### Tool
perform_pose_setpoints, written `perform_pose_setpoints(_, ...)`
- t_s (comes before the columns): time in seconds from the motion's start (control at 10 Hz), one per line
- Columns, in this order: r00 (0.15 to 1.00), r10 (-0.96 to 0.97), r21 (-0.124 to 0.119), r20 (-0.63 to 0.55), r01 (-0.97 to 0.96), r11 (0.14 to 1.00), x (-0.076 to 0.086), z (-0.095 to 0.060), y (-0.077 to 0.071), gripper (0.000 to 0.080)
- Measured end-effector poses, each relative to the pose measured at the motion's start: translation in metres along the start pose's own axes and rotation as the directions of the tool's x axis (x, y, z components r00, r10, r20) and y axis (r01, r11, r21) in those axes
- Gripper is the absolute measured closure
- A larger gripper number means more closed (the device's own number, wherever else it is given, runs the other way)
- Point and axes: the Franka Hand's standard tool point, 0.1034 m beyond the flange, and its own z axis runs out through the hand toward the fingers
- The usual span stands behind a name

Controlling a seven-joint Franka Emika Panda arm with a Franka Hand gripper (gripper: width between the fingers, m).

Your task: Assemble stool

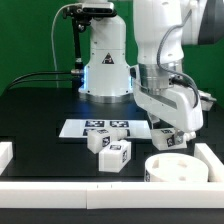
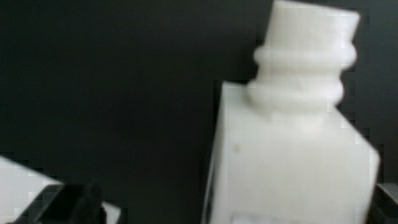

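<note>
Close-up: the near leg point(image 2: 294, 140), a chunky white block with a knobbed peg at one end, fills most of the right half of the wrist view.
Fingers: the gripper point(image 1: 166, 127) stands spread wide. One black finger point(image 2: 63, 205) sits clear of the near leg, a strip of black table between them. The other finger just shows at the wrist view's bottom right edge, beside the block.
Hold: the near leg rests free on the table point(image 1: 40, 115) between the open fingers, a square tag facing the exterior camera.
Seat: the round white seat point(image 1: 175, 168) lies flat just beside the fingers, on the side toward the front rail point(image 1: 100, 197).
Loose legs: the second leg point(image 1: 100, 143) and the third leg point(image 1: 117, 153) lie close together to the exterior view's left of the fingers. Whether they touch cannot be told.
Marker board: the marker board point(image 1: 76, 128) lies flat behind those two legs, also to the exterior view's left of the fingers.
Arm: the white arm point(image 1: 165, 45) comes down over the fingers from the exterior view's upper right.
</note>
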Motion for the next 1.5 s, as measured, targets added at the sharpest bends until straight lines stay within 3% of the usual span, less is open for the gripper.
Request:
perform_pose_setpoints(0.1, 1.0, -0.001, 0.001, -0.001, 0.001, 1.0, 0.001, -0.001, 0.0, 0.015)
perform_pose_setpoints(0.2, 1.0, -0.001, 0.0, 0.0, 0.001, 1.0, 0.001, 0.0, 0.0, 0.0248)
perform_pose_setpoints(0.3, 1.0, -0.001, 0.0, 0.0, 0.001, 1.0, 0.001, 0.0, 0.0, 0.0248)
perform_pose_setpoints(0.4, 1.0, -0.002, 0.001, -0.001, 0.002, 1.0, 0.001, 0.0, 0.0, 0.0431)
perform_pose_setpoints(0.5, 1.0, -0.002, 0.001, -0.001, 0.002, 1.0, 0.001, 0.0, 0.0, 0.0466)
perform_pose_setpoints(0.7, 0.987, -0.158, -0.004, 0.006, 0.158, 0.987, 0.001, -0.002, 0.001, 0.0466)
perform_pose_setpoints(1.0, 0.935, -0.355, 0.011, 0.005, 0.355, 0.935, 0.002, -0.015, 0.002, 0.0466)
perform_pose_setpoints(1.4, 0.922, -0.388, 0.009, 0.003, 0.388, 0.922, 0.002, -0.015, 0.004, 0.0466)
perform_pose_setpoints(1.5, 0.865, -0.502, -0.015, -0.001, 0.502, 0.865, -0.006, -0.013, 0.003, 0.0466)
